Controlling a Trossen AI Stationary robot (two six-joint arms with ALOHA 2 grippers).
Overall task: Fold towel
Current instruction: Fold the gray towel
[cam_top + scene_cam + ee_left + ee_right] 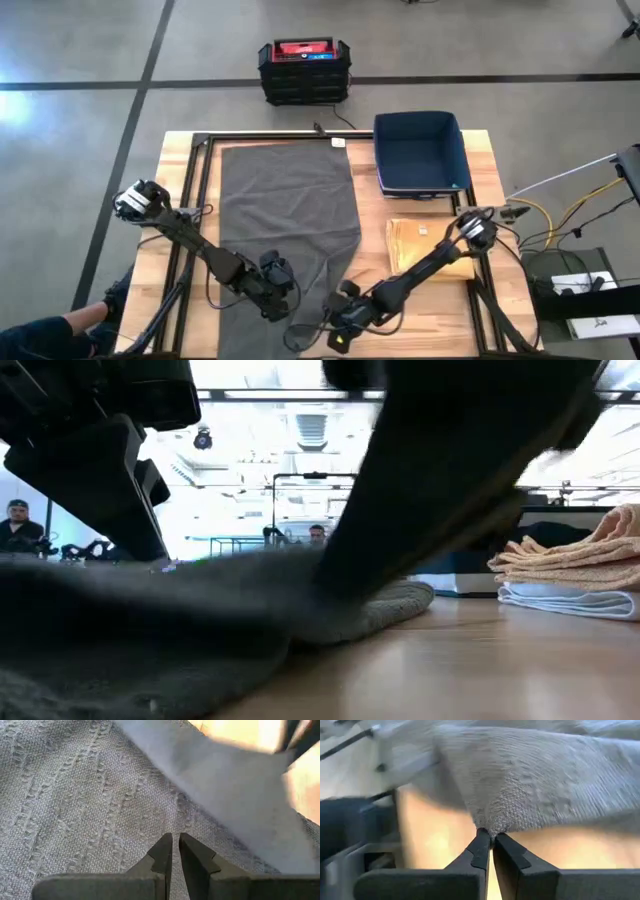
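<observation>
Right pincer (490, 842) pinched the near corner of the grey towel (285, 200) spread on the counter (430, 320); left pincer (175, 851) sat nearly shut over its weave; soft, limp, light cloth, best held by corners.

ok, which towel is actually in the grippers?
The grey towel spread on the table; the right gripper pinches its corner. The tan folded towels lie untouched.

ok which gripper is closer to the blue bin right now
Right. The right gripper sits at the gray towel's near edge, on the blue bin's side of the table. The left gripper is farther over, on the towel's near end.
</observation>
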